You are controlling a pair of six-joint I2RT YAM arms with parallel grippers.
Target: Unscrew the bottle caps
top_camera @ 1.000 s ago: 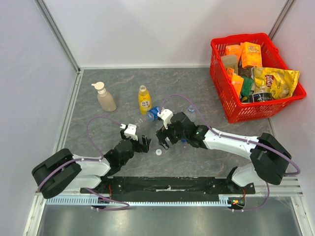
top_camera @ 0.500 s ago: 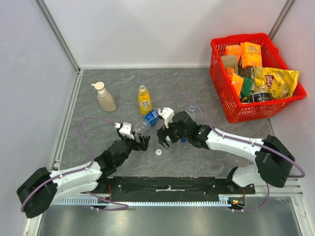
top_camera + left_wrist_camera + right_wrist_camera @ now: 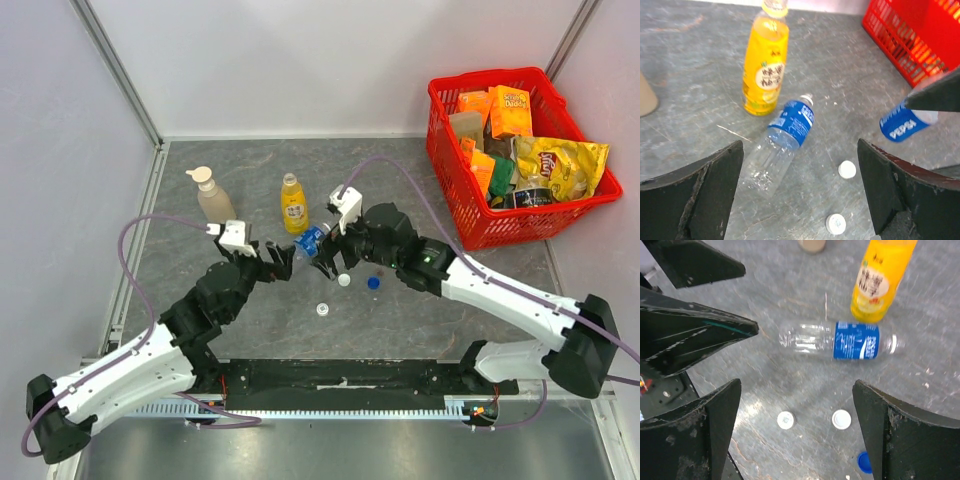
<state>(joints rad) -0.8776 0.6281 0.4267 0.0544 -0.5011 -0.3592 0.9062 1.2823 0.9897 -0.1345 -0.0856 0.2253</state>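
White plastic is lying loose on the grey table: one white cap and a second white cap are sitting near each other, close to the clear bottle but not touching it. A blue cap is peeking in at the lower edge of the right wrist view. The clear bottle is lying on its side beside the upright juice bottle, and its neck is looking bare. Another blue-labelled bottle is showing past the right arm's finger, its neck hidden. Whether the juice bottle is wearing a cap I cannot tell.

The left gripper and the right gripper are facing each other across the clear bottle, both with jaws spread wide and gripping nothing.

I am judging the empty bottle to be light, thin-walled and slick, so it is likely to be rolling or denting under a squeeze. The labelled shoulder near the neck is looking like the stiffest place to clamp. The juice bottle, being full, should be sitting heavier and steadier, with mid-body the safest hold. The caps are looking small and rigid, so they are wanting a pinch across the rim
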